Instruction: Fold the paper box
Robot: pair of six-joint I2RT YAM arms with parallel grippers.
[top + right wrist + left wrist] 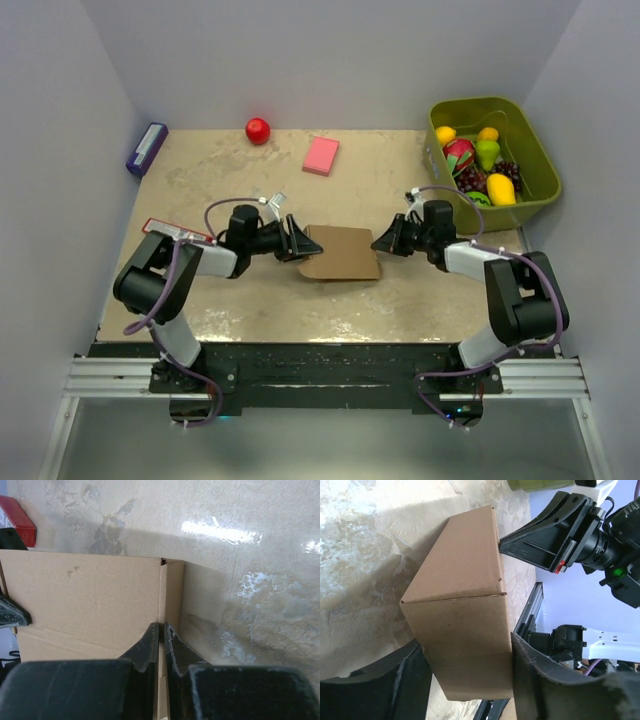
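At mid-table I judge the paper box (345, 255) light, crushable, best held by its ends; left gripper (305, 243) straddles one, grip unconfirmed; right gripper (378, 243) pressed together.

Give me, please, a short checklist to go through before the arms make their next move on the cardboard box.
1. The box is held up off the table, between both grippers: ok.
2. The left gripper straddles one end of the box: ok.
3. The left grip is firm: cannot tell.
4. The right gripper is shut, tips against the opposite end: ok.
5. The pink block lies well away from the box: ok.
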